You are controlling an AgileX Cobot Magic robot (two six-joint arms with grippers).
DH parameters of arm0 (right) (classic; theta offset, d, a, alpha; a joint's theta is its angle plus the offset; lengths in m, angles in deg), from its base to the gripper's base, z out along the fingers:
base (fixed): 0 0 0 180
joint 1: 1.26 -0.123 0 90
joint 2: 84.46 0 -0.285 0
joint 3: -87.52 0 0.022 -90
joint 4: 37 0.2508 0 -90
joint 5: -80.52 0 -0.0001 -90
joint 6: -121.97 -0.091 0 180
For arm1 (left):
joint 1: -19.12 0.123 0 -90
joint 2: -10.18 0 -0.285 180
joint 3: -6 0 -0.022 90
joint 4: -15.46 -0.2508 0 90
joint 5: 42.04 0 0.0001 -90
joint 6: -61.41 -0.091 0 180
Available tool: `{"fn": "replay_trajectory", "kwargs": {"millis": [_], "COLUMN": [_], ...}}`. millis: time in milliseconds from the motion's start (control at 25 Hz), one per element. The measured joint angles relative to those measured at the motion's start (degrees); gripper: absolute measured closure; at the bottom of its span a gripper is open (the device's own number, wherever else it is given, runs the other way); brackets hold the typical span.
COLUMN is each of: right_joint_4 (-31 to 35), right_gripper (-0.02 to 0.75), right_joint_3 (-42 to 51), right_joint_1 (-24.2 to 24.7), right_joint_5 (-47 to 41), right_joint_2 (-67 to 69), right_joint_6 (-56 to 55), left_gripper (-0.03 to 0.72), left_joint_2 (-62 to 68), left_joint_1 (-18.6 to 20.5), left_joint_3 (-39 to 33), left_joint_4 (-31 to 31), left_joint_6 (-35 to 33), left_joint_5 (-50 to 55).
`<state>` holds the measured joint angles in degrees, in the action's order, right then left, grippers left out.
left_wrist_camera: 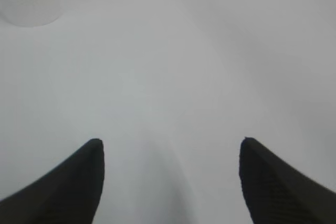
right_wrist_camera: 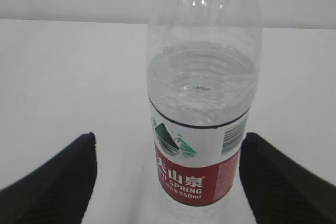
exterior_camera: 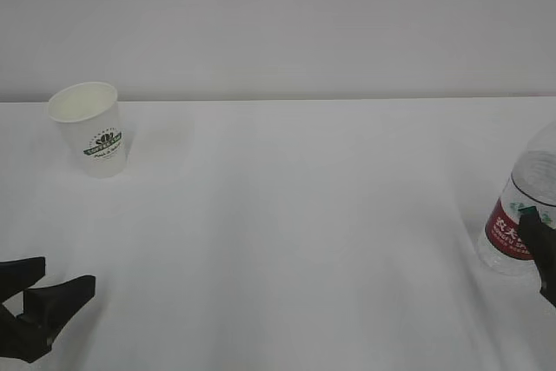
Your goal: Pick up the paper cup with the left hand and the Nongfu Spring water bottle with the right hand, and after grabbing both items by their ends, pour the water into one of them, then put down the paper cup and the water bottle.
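1. The white table fills most of every view and meets a pale wall at the back.
2. We see the Nongfu Spring water bottle standing upright at the right edge of the exterior view, its upper part cut off there. In the right wrist view the bottle shows a red label with a green mountain logo, and the water reaches a level above the label.
3. The right hand has its two black fingers spread wide, one on each side of the bottle; we see a gap between the left finger and the plastic, so nothing is gripped. In the exterior view only a dark finger overlaps the bottle.
4. The left hand sits low at the near left corner, its jaws parted and empty; the left wrist view shows bare table between the tips.
5. The paper cup stands upright at the far left, well apart from the left hand; its contents are not visible to us.
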<state>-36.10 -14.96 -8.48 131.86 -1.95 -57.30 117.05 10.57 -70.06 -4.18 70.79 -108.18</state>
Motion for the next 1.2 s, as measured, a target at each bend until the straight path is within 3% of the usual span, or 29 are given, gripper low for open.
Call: {"fn": "replay_trajectory", "kwargs": {"millis": [520, 840, 1200], "right_joint_4": [0.13, 1.1, 2.74], "right_gripper": [0.092, 0.093, 0.094], "right_joint_3": [0.0, 0.0, 0.0], "right_joint_1": [0.0, 0.0, 0.0], "right_joint_5": [0.27, 13.03, 13.95], "right_joint_2": [2.46, 14.45, 21.25], "right_joint_6": [0.0, 0.0, 0.0], "left_gripper": [0.089, 0.089, 0.09], "left_joint_2": [0.0, 0.0, 0.0], "left_joint_1": [0.0, 0.0, 0.0], "left_joint_3": [0.0, 0.0, 0.0], "left_joint_4": [1.54, 1.74, 1.99], "left_joint_6": [1.7, 2.0, 2.09], "left_joint_5": [0.0, 0.0, 0.0]}}
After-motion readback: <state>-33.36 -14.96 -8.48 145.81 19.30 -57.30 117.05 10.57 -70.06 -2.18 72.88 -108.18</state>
